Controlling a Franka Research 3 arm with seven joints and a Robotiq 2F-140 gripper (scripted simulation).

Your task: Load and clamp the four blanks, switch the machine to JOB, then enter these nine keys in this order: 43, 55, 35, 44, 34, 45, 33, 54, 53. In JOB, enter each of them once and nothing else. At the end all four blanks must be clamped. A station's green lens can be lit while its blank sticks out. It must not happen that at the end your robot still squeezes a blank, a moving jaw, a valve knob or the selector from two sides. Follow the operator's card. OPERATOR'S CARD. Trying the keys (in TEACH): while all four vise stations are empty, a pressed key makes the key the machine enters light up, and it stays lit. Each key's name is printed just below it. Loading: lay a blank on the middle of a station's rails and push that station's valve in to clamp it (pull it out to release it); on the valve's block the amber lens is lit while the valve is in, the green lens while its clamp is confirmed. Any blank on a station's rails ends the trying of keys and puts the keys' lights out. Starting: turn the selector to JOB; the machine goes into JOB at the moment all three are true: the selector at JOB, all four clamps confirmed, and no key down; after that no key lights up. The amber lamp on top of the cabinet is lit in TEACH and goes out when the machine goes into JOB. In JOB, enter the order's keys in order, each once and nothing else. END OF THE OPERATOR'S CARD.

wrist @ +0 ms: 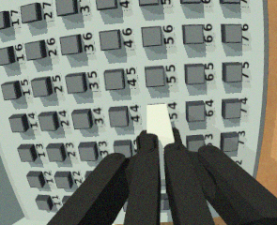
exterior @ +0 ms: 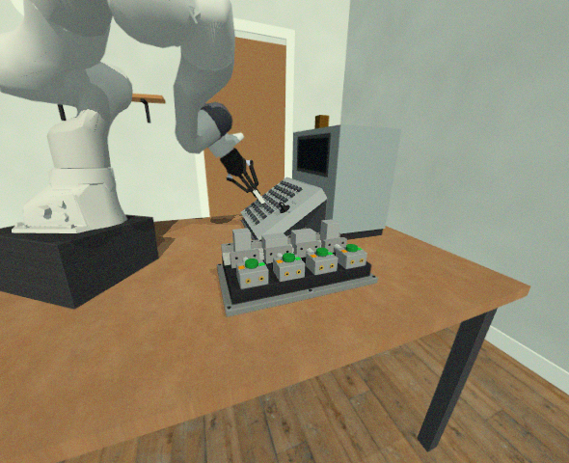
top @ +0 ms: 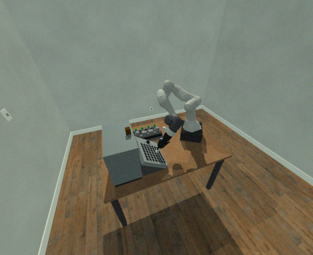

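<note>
My gripper is shut, its pale tip over the keyboard. In the wrist view the tip covers key 54, beside key 44 and below key 55; contact cannot be told. No visible key is lit. The selector is a black knob; its setting is unreadable. Grey blanks stand in the four stations; the leftmost blank and rightmost blank rise higher than the middle ones. Amber and green lenses look lit on the valve blocks. The cabinet lamp looks dark.
The grey cabinet with a black screen stands behind the keyboard. The station base is beside the keyboard, on the selector's side. The table also carries the arm's black pedestal.
</note>
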